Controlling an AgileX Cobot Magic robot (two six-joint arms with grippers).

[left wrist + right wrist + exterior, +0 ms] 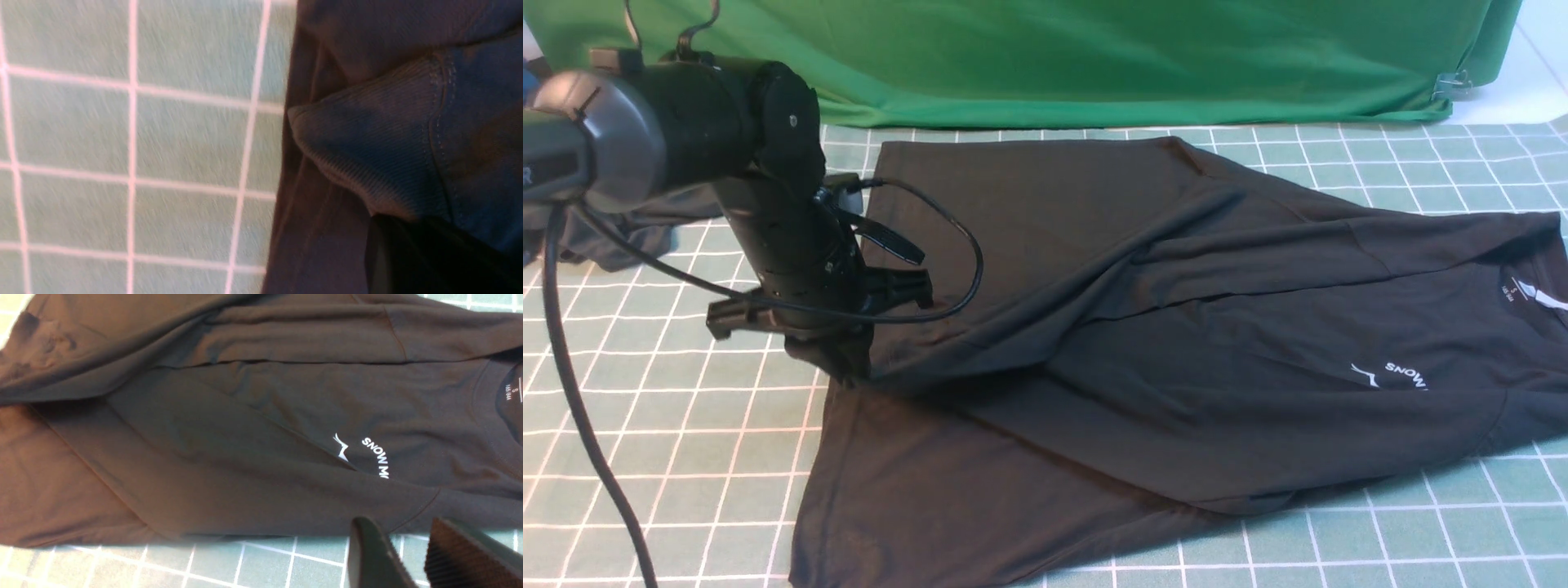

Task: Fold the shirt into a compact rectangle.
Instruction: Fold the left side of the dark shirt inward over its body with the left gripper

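Front view: left tool [848, 367] clenched on the shirt [1176, 367] cuff; best carried level toward the chest print [1401, 376], edges aligned; right tool [398, 528] hangs released.

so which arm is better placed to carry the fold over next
Probably left. The left gripper has jaws shut on a lifted edge of the shirt. The right gripper hangs open over the mat beside it, holding nothing.
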